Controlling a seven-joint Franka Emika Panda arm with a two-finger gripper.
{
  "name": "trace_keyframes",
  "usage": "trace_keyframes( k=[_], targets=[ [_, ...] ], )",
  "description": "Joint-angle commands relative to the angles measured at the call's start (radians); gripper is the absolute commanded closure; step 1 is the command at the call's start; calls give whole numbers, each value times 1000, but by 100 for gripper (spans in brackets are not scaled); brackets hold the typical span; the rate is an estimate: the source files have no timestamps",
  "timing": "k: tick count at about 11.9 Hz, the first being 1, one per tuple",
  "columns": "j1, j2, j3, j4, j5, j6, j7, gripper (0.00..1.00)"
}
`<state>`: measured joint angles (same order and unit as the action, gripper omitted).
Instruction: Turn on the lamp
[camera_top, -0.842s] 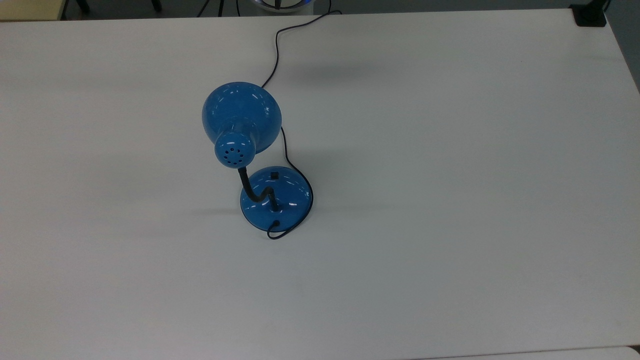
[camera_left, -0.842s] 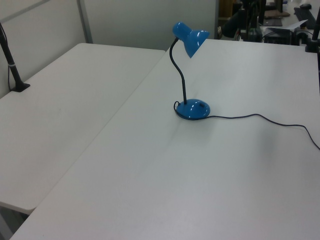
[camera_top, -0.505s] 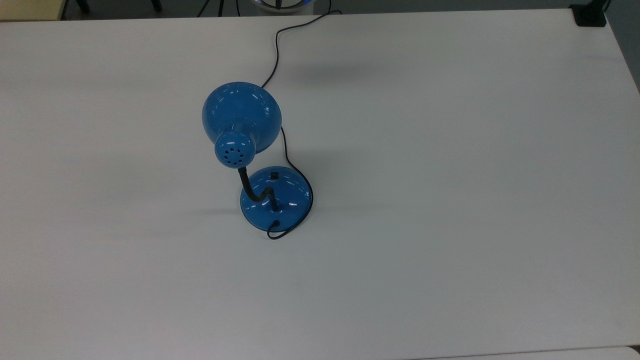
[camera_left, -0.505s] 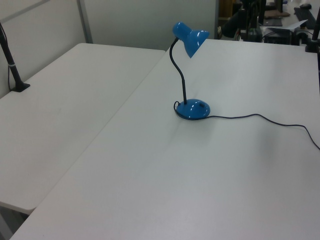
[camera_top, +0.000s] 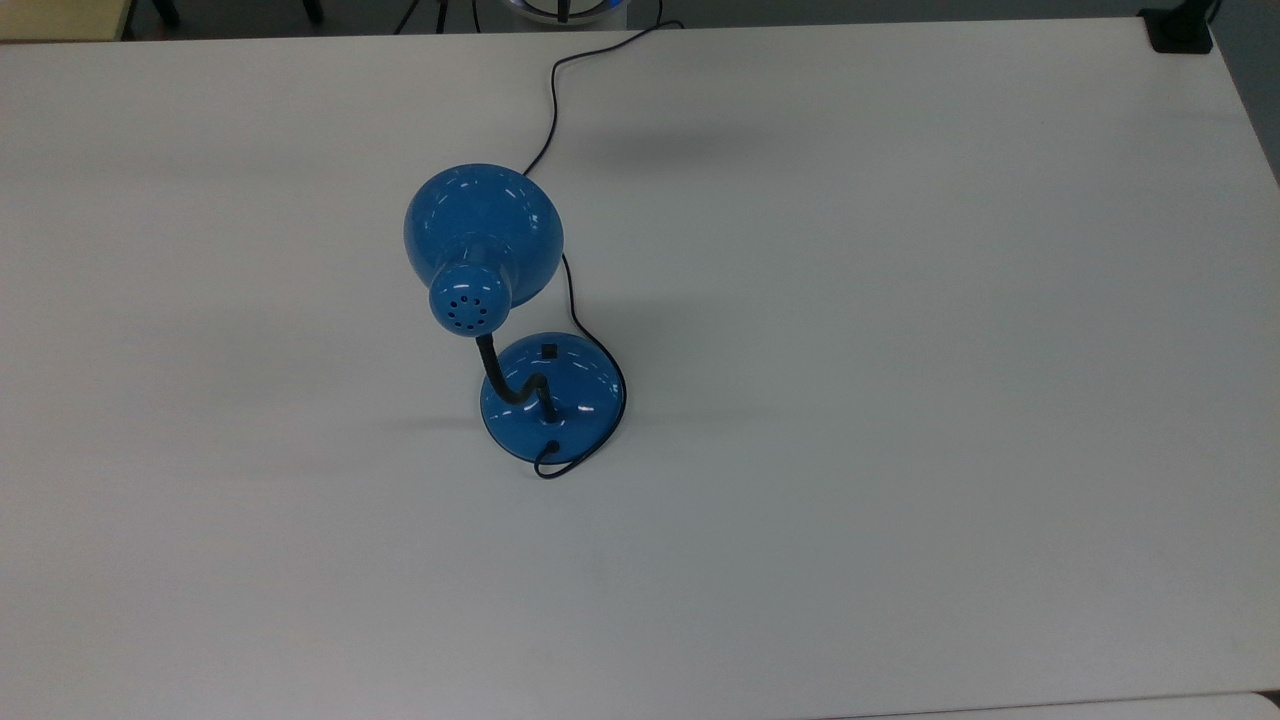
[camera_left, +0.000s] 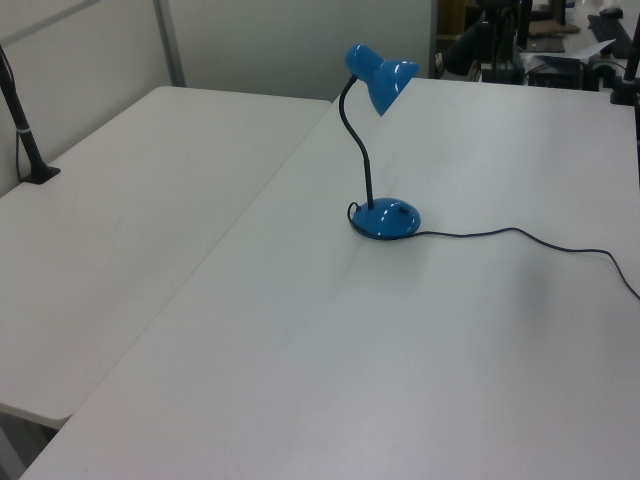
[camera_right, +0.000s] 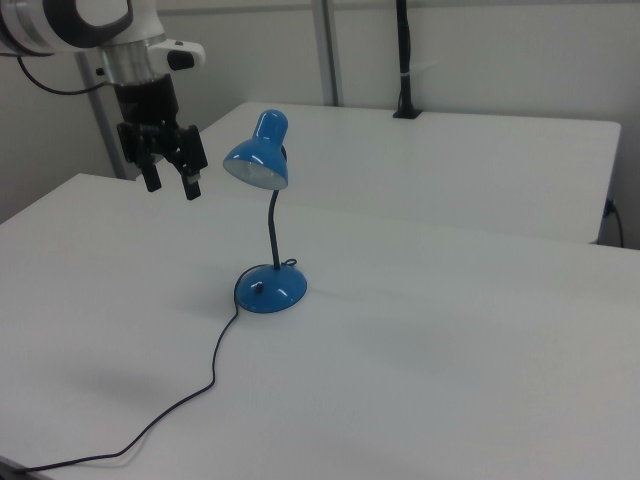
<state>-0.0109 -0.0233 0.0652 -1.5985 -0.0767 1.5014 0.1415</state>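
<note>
Jaws spread wide with nothing between them, gripper (camera_right: 171, 180) up in the air at about 10 o'clock from the lamp (camera_right: 270, 287) in the right view. No change at all over the last second or so: lamp standing mid-table (camera_right: 450, 340), seemingly unlit, switch (camera_top: 548, 351) untouched at 12 o'clock on the base in the top view. So probably right at the start, with the whole reach-and-press left to do.
</note>
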Motion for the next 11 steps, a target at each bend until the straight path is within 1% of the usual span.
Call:
trace_keyframes(
  k=[1, 2, 3, 4, 5, 6, 9, 11],
  targets=[
    [6, -6, -1, -12, 8, 11, -63, 68],
    [8, -6, -1, -15, 11, 25, -65, 86],
    [9, -6, 1, -24, 11, 32, -65, 92],
    [12, -9, 1, -30, 11, 52, -65, 96],
    [31, -7, 1, -47, 3, 63, -66, 96],
    [34, -9, 1, -69, 3, 119, -66, 97],
    [46, -62, 1, -260, 0, 297, -66, 99],
    [46, -60, 1, -358, 0, 428, -65, 99]
  ],
)
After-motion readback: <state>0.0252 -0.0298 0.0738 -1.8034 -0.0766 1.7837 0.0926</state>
